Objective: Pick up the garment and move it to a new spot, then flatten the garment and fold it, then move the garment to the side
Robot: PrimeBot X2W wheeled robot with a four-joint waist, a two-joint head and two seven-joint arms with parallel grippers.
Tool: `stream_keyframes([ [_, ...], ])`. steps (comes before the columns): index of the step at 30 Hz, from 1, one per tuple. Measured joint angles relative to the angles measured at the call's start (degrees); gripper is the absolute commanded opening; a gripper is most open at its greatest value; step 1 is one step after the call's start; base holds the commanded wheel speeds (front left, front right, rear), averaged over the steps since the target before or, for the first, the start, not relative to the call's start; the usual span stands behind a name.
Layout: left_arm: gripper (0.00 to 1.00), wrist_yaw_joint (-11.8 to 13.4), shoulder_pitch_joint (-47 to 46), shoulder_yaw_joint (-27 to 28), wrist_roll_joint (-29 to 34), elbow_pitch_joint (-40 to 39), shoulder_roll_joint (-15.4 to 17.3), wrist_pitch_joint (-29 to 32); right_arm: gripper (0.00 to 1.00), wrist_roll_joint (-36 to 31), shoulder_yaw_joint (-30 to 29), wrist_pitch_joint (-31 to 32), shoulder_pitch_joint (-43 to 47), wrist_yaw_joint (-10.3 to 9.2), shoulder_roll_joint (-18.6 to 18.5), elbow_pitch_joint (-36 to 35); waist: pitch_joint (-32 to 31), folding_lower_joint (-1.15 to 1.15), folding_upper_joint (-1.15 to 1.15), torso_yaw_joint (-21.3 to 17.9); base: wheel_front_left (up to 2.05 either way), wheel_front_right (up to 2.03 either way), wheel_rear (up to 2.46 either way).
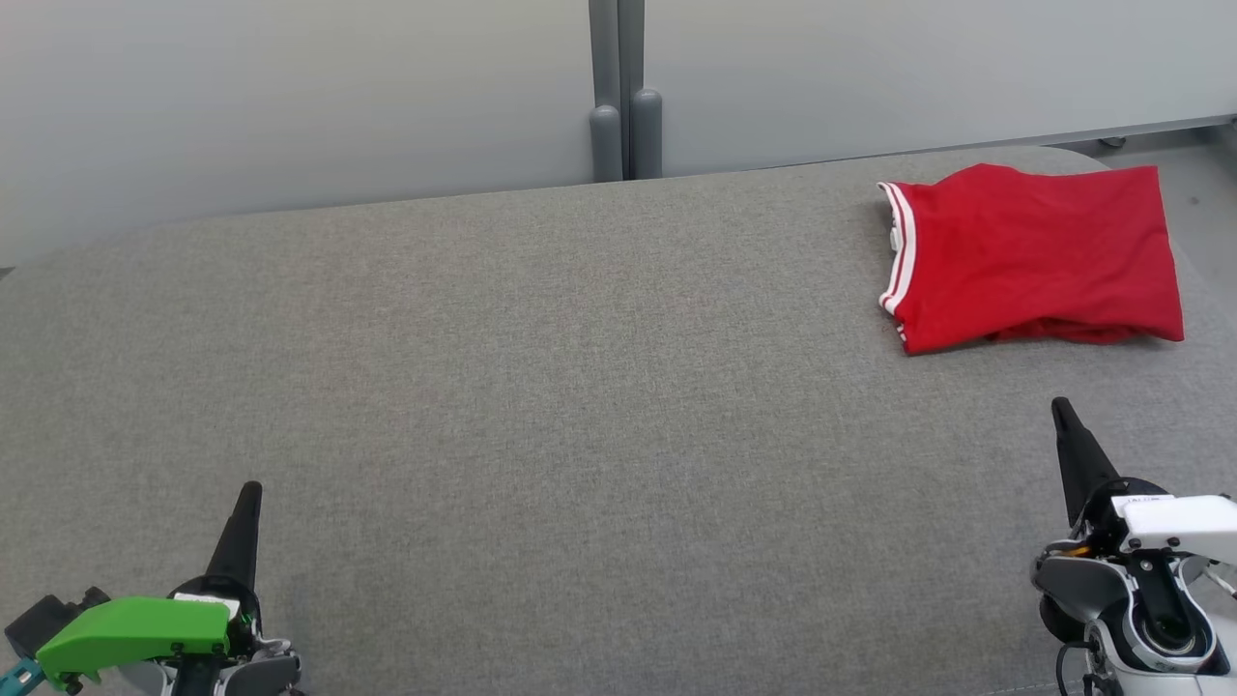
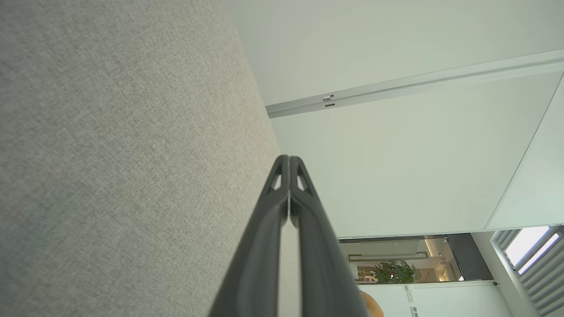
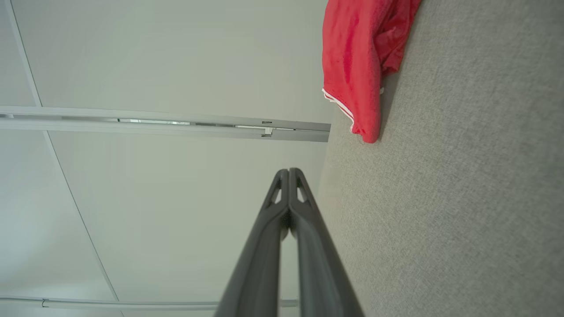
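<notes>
left gripper [image 1: 249,498] [image 2: 289,161]: jaws pressed together tip to tip, nothing between them, hanging low over the near-left of the tabletop [image 1: 541,387]; right gripper [image 1: 1061,414] [image 3: 289,172]: same, jaws closed and empty, near-right, pointing toward the garment [image 1: 1034,256] [image 3: 352,57] but well short of it, no contact; garment is red with white stripes on one edge, lying at the far-right end of the tabletop, close to the right and back edges, in a compact roughly rectangular bundle with layers stacked; near edge looks a bit bunched and uneven, right wrist view shows a loose flap hanging out under the top layer; rest of the tabletop is bare grey fabric, pale wall panels and a grey post [image 1: 618,116] behind; my read: pick, relocate, flatten and fold look done, and the bundle sitting off to the side with both arms backed off fits the final move-aside being done too, so task is at or very near the end; caveat: from these frames alone I can't rule out that this is the garment's start pose, since a rumpled near edge could be either a sloppy fold or an unhandled heap; if anything is left, it's tidying that near edge
</notes>
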Motion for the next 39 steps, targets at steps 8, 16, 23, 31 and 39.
stream_keyframes([
  [8, 0.00, -1.12, -1.76, 1.45, -5.92, 1.01, -1.16, 1.68, 0.00, 6.21, -1.77, 1.53, -0.69, 1.08, 1.19, 0.19, -0.08, 0.00, 0.00, 0.00, 0.00, 0.00, 0.00],
  [16, 0.00, -1.19, -2.05, 1.55, -6.32, 1.16, -1.24, 1.78, 0.00, 6.82, -2.00, 1.53, -0.80, 1.11, 1.42, 0.21, -0.09, 0.00, 0.00, 0.00, 0.00, 0.00, 0.00],
  [23, 0.00, -1.19, -2.05, 1.56, -6.32, 1.20, -1.25, 1.79, 0.00, 6.82, -2.00, 1.53, -0.80, 1.11, 1.42, 0.21, -0.09, 0.00, 0.00, 0.00, 0.00, 0.00, 0.00],
  [31, 0.00, -1.58, -2.06, 1.58, -6.32, 1.25, -1.26, 1.79, 0.00, 6.87, -2.00, 1.53, -0.80, 1.18, 1.42, 0.21, -0.09, 0.00, 0.00, 0.00, 0.00, 0.00, 0.00],
  [39, 0.00, -1.58, -2.07, 1.59, -6.32, 1.31, -1.26, 1.79, 0.00, 6.88, -2.00, 1.53, -0.80, 1.18, 1.42, 0.20, -0.09, 0.00, 0.00, 0.01, 0.00, 0.00, 0.00],
])
